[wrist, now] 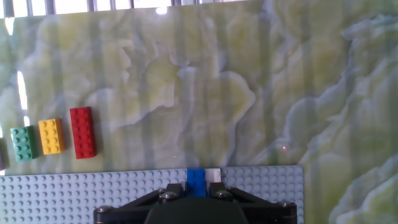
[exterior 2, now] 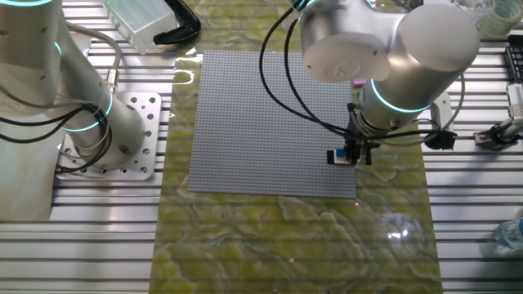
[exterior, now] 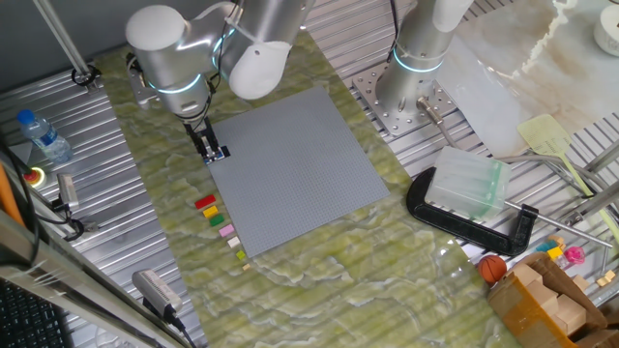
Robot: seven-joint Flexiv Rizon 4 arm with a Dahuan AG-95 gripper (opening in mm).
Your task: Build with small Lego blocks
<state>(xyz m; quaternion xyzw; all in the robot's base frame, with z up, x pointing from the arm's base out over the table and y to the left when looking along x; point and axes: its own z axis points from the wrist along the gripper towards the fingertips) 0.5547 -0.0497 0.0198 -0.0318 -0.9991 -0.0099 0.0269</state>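
My gripper (exterior: 215, 153) stands at the far-left corner of the grey baseplate (exterior: 290, 164), shut on a blue brick (wrist: 196, 182) that sits on the plate's edge. A white brick (wrist: 213, 175) touches the blue one on its right. In the other fixed view the gripper (exterior 2: 357, 155) is at the plate's right edge with the blue and white bricks (exterior 2: 335, 157) beside it. Red (wrist: 83, 132), yellow (wrist: 51, 135) and green (wrist: 23, 143) bricks lie in a row on the mat. That row (exterior: 215, 220) also holds pink and tan bricks.
The baseplate (wrist: 74, 193) lies on a green marbled mat (wrist: 217, 93). A second arm's base (exterior: 406, 97) stands behind the plate. A black clamp with a clear box (exterior: 469, 188) lies to the right. A water bottle (exterior: 44, 135) lies at far left.
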